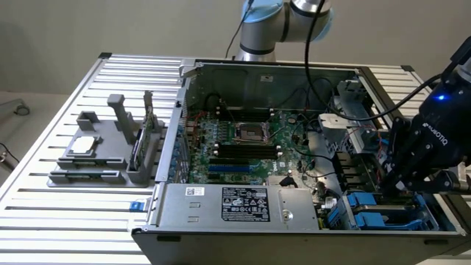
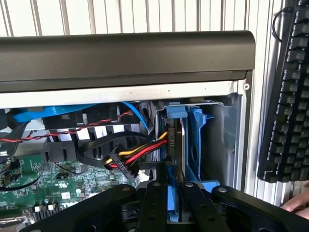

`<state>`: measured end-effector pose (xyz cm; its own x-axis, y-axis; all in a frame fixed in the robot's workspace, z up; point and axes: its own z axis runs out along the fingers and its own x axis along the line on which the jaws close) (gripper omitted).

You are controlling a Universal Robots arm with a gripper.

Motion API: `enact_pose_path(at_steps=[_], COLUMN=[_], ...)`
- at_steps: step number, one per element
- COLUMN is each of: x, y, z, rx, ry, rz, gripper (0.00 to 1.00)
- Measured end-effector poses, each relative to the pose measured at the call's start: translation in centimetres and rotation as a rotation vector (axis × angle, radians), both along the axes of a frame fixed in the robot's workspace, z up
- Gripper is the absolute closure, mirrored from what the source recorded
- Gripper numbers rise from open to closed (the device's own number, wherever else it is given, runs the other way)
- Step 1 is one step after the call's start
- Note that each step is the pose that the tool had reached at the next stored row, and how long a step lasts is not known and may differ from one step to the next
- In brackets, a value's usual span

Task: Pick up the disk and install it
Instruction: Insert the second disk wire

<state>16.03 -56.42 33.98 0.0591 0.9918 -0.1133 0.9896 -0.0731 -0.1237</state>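
The disk (image 2: pixel 179 145) stands on edge in the blue drive bay (image 2: pixel 198 145) at the corner of the open computer case, its blue carrier around it. My gripper (image 2: pixel 175 188) reaches down into that bay with its black fingers (image 2: pixel 153 203) closed narrowly on the disk's blue carrier edge. In the exterior view the gripper (image 1: pixel 395 190) hangs over the blue bay (image 1: pixel 386 216) at the case's near corner on the exterior view's right. The lower part of the disk is hidden inside the bay.
Red, yellow and black power cables (image 2: pixel 130 157) lie close beside the bay. The grey power-supply box (image 1: pixel 235 207) and motherboard (image 1: pixel 243 143) take up the case. A grey fixture (image 1: pixel 103 149) stands on the slatted table. A keyboard (image 2: pixel 285 96) and a hand (image 2: pixel 297 203) are beside the case.
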Motion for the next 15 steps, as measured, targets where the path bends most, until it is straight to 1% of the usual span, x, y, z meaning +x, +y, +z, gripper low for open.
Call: enact_pose_path(at_steps=[4,8,9,11,15], x=[0.0,0.0,0.0,0.0,0.0], y=[-0.55,-0.80,-0.86,-0.97,-1.30], z=[-0.02,-0.01,-0.02,-0.01,-0.01], rx=[0.0207,0.0435,0.0484,0.0554,0.0658], ry=[0.0000,0.0000,0.0000,0.0000,-0.0012], rz=[0.000,0.000,0.001,0.001,0.003], gripper=[0.83,0.83,0.83,0.83,0.83])
